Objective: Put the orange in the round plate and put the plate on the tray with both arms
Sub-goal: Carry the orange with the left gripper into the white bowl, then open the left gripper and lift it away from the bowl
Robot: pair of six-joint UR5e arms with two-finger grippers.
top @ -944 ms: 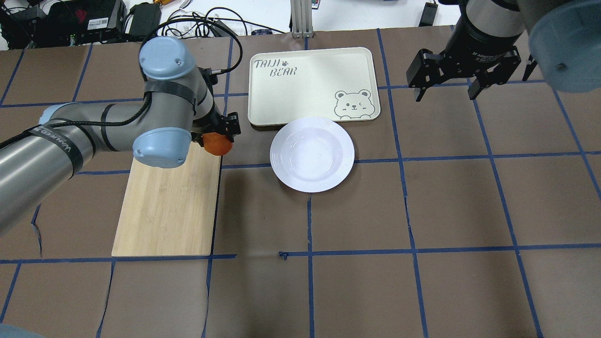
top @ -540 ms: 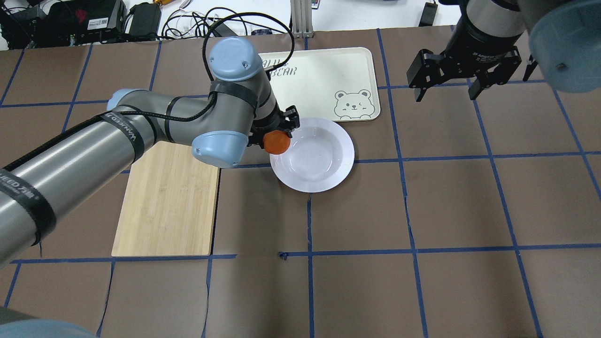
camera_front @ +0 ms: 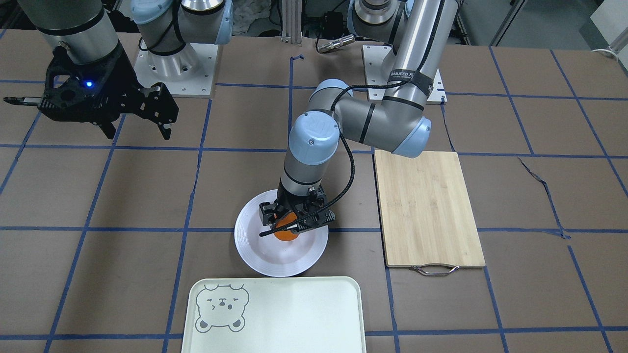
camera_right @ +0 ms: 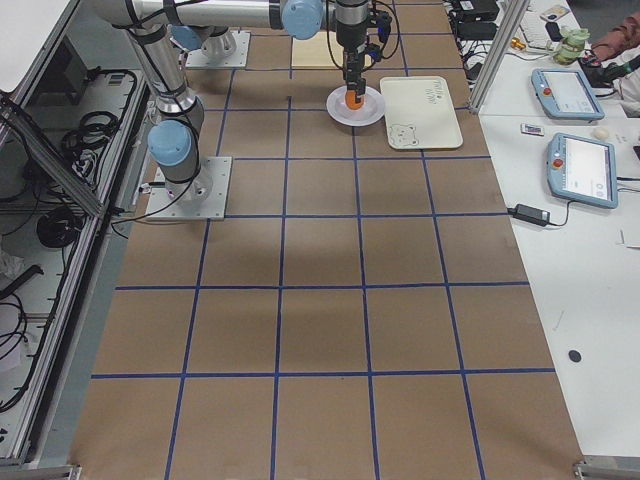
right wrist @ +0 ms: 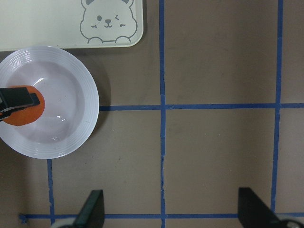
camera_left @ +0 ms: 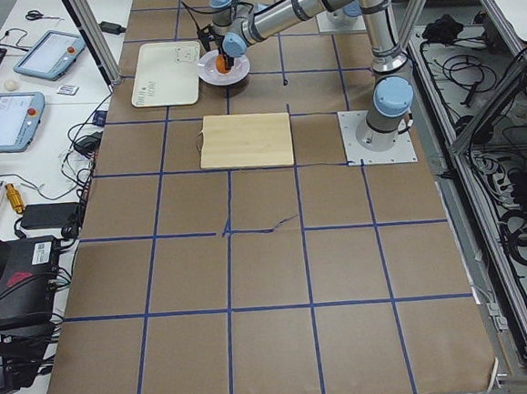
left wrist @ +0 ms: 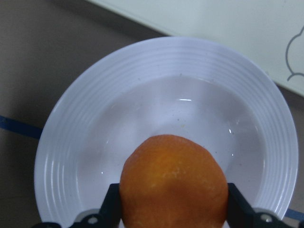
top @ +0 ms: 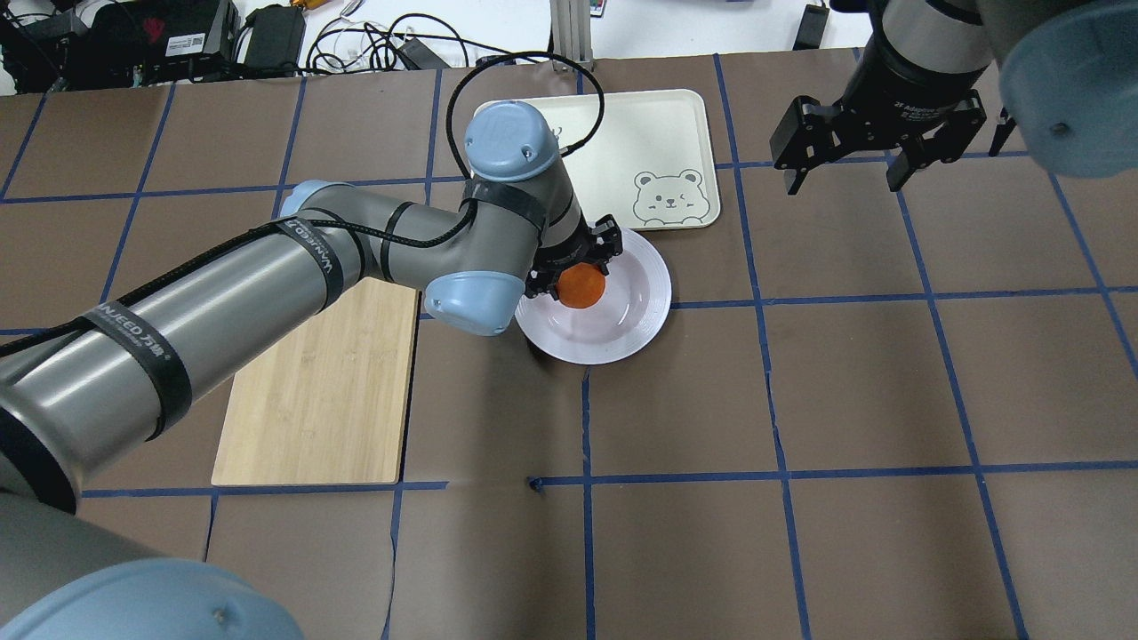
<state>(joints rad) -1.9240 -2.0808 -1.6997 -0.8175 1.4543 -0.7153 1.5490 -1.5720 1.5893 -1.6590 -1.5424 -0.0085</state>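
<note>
The orange (top: 582, 284) (camera_front: 286, 232) is held over the sunken centre of the white round plate (top: 638, 307) (camera_front: 279, 261), with my left gripper (top: 578, 272) (camera_front: 294, 225) shut on it. In the left wrist view the orange (left wrist: 173, 183) fills the lower middle above the plate (left wrist: 156, 52). I cannot tell whether it touches the plate. The cream tray (top: 640, 133) (camera_front: 284, 314) lies just beyond the plate, almost touching its rim. My right gripper (top: 843, 182) (camera_front: 136, 130) hangs open and empty, high above the table to the right of the tray.
A bamboo cutting board (top: 320, 391) (camera_front: 427, 206) with a metal handle lies left of the plate, partly under my left arm. Cables and black boxes (top: 178, 36) line the far table edge. Blue tape lines cross the brown table.
My left arm has carried the orange rightward from over the cutting board's corner to over the plate's centre. The right arm has not moved.
</note>
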